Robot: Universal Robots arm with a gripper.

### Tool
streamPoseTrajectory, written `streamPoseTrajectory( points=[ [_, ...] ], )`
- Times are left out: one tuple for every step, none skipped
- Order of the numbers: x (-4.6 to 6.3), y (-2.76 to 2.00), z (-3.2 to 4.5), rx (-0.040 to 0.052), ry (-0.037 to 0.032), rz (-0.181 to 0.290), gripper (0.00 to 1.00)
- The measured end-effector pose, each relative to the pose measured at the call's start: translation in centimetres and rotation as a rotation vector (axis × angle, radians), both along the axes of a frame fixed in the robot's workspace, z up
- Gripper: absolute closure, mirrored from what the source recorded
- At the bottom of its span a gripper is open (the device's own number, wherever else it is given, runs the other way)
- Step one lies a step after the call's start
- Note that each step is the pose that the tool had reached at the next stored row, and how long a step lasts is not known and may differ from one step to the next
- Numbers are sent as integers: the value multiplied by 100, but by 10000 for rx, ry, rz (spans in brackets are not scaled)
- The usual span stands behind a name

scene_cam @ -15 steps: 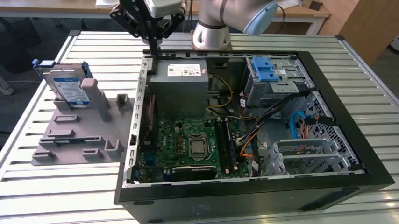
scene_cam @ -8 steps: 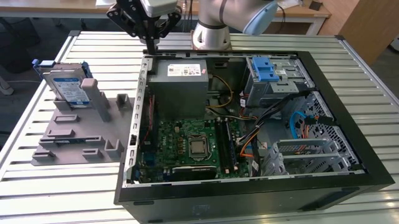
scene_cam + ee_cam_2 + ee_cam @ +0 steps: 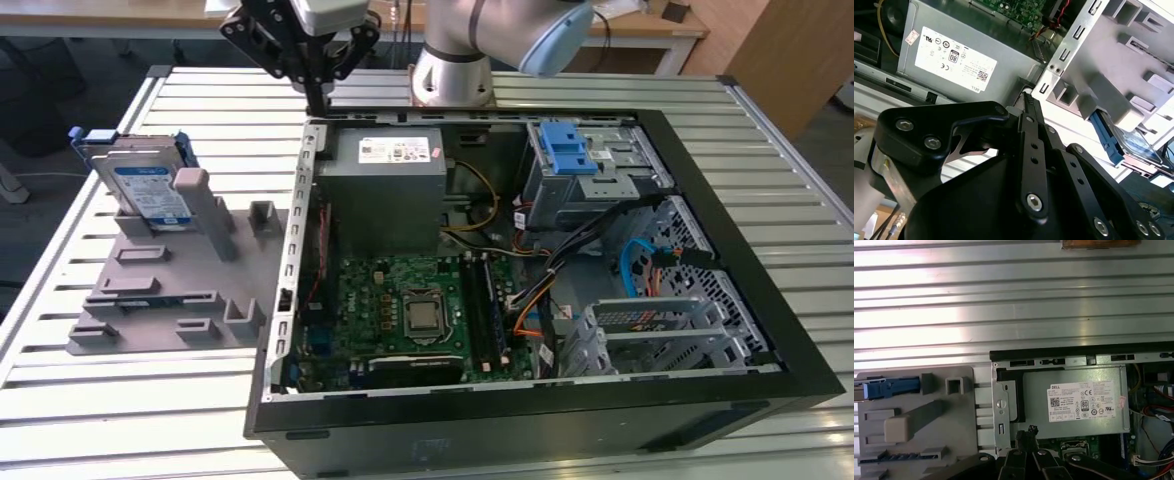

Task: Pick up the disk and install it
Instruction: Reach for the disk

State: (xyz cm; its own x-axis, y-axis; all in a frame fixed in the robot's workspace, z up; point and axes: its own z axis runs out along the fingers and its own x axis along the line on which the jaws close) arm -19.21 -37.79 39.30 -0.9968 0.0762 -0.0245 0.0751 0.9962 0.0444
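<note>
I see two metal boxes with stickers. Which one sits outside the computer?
The disk, standing upright in the grey holder at the exterior view's left; the larger grey box sits inside the computer case.

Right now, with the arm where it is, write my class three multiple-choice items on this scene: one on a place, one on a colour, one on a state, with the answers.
1. Where is the disk?
A) On the floor.
B) On edge in the grey holder, at the exterior view's left of the computer case.
C) Under the case.

2. What colour is the plastic latch on the drive cage in the case?
A) Red.
B) Green.
C) Blue.

3. What is the gripper doing?
A) Hanging empty over the case's edge by the power supply.
B) Clamping the disk.
C) Pressing on the latch.

Answers: 1 B, the disk stands in the holder outside the case; 2 C, the latch shows blue against grey metal; 3 A, it holds nothing and is apart from the disk.
</note>
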Motion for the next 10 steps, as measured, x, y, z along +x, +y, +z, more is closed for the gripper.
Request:
streamPoseTrajectory(
  points=[
    [-7,3,0,0,0,0,89],
    [-14,6,0,-1,0,0,89],
    [-21,9,-1,0,0,1,89],
    [-29,12,-1,0,0,1,89],
    [-37,14,-1,0,0,0,89],
    [-46,17,-1,0,0,0,89],
    [-54,20,-1,0,0,-1,89],
    [-63,23,-1,0,0,-1,89],
    [-72,26,-2,0,0,0,89],
    [-81,28,-2,0,0,0,89]
  ],
)
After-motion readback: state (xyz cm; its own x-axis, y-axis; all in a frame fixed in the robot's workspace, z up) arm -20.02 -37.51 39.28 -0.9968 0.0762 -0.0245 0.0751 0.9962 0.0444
